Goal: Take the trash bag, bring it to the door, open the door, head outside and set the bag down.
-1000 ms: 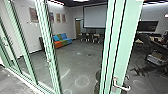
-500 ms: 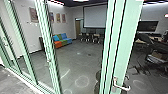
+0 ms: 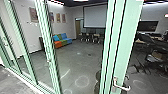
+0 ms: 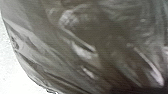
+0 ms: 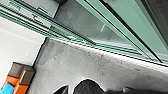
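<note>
The trash bag (image 4: 75, 50) bulges close by the left wrist, near the door (image 3: 125, 45); I cannot tell either gripper's hold. Passing too tightly, its thin film could snag on the door's handle (image 3: 115, 82).

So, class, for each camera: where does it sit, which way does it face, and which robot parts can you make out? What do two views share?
Head view: high on the robot, facing forward and down through green frames, a door handle low down.
Left wrist view: on the left wrist, facing the wrinkled trash bag close up.
Right wrist view: on the right wrist, facing frames and floor; dark robot parts intrude.
Shared by head and right wrist: frames and, apparently, the sofa.
</note>
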Controlling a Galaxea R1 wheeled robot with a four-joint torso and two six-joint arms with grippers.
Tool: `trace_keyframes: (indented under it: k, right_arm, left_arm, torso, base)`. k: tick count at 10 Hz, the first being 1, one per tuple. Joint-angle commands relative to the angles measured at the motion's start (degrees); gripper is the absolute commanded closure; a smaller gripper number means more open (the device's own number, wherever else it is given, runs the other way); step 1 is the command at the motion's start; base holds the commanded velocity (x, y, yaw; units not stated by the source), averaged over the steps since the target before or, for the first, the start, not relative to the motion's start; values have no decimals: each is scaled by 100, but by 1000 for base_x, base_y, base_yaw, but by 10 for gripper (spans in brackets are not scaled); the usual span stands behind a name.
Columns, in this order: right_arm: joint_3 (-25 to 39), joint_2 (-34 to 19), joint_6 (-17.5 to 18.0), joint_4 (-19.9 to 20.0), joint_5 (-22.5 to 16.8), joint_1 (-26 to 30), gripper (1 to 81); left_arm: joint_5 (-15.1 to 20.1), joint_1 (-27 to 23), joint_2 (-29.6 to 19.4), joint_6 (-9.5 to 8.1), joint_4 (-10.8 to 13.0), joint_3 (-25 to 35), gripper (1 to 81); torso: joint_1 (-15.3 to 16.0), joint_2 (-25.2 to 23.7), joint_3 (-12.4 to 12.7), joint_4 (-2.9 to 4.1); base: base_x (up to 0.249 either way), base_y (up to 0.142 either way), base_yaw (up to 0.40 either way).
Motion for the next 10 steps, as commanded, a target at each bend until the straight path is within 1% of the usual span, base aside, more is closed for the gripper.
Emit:
trace_keyframes:
  k: [1, 2, 3, 4, 6, 8, 10]
  right_arm:
    - [168, -566, 228, 1120, -829, 1459, 10]
    - [116, -592, 664, 1164, -986, 1679, 10]
    - [45, -557, 1019, 1155, -1031, 1846, 10]
    - [-68, -461, 1516, 1155, -1100, 2022, 10]
    - [-333, -258, 2065, 1155, -1286, 2356, 10]
    - [-726, 47, 2685, 1147, -1469, 2594, 10]
    - [-956, 312, 3100, 1112, -1496, 2726, 10]
  left_arm:
    - [329, -368, -60, -28, -225, 4, 811]
    - [329, -368, -69, -28, -261, 4, 811]
    - [329, -368, -69, -28, -261, 4, 811]
    - [329, -368, -69, -28, -269, 4, 811]
    - [320, -368, -78, -28, -287, 4, 811]
    - [320, -368, -87, -28, -296, 4, 811]
    - [320, -368, -87, -37, -296, 4, 811]
  torso:
    - [0, 0, 0, 0]
    - [0, 0, 0, 0]
    - [0, 0, 0, 0]
    - [0, 0, 0, 0]
    - [0, 0, 0, 0]
    - [0, 0, 0, 0]
    - [2, 0, -2, 0]
  base:
    - [0, 0, 0]
    - [0, 0, 0]
    - [0, 0, 0]
    - [0, 0, 0]
    - [0, 0, 0]
    - [0, 0, 0]
    - [0, 0, 0]
